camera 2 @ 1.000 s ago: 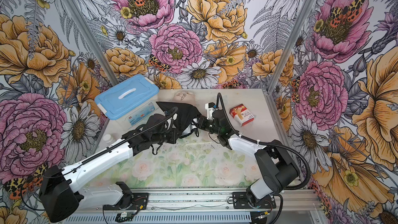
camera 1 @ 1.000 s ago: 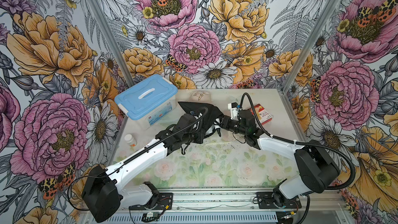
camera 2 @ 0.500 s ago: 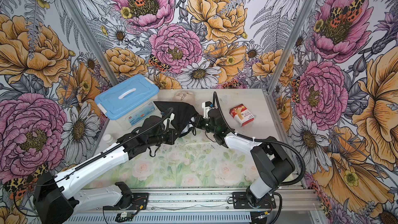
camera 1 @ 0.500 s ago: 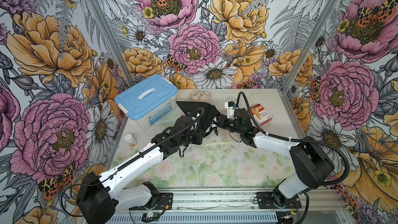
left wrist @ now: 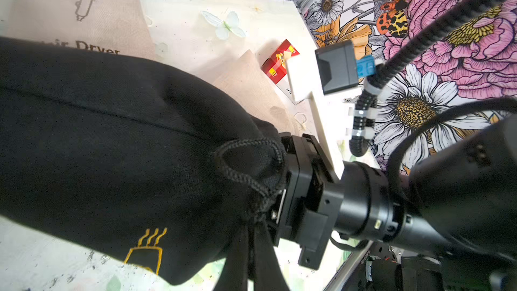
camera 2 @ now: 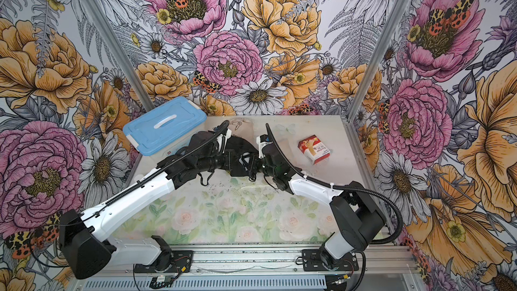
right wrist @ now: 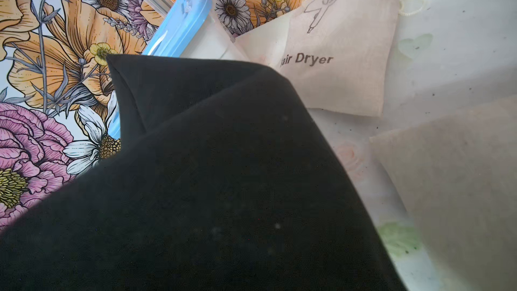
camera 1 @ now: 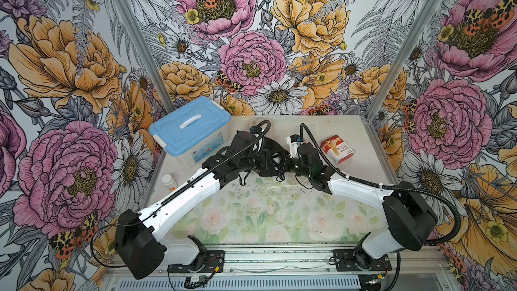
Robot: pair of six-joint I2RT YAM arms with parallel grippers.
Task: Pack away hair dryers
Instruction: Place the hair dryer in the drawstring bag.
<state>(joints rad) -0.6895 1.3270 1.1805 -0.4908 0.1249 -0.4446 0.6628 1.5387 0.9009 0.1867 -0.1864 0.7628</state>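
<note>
Step (judged): drawing shut the black pouch (left wrist: pixel 112 149) at its mouth. Both my arms meet over the middle of the table (camera 1: pixel 265 214), left of the red carton (camera 1: pixel 337 149).
Hair dryers: none shows in any view. The black pouch bulges, so I judge one sits inside. Unconfirmed.
Risk 1: the drawstring (left wrist: pixel 251 158) could slip from my pinch if I pull at a slant. The mouth would be left slack and a dryer could slide out.
Risk 2: my two grippers are nearly touching, so any inward move would knock them together.
Risk 3: the pouch looks partly lifted. Letting go on one side would drop its weight onto the other.
Left gripper (camera 1: pixel 272 161): jaws closed tight at the gathered mouth, on cloth or cord. I cannot tell which.
Right gripper (left wrist: pixel 279 191): tips buried in the gathered mouth, gap hidden. I cannot tell how wide it is or what it holds.
Beige pouches (right wrist: pixel 335 60): lying at the far side, behind the black one.
</note>
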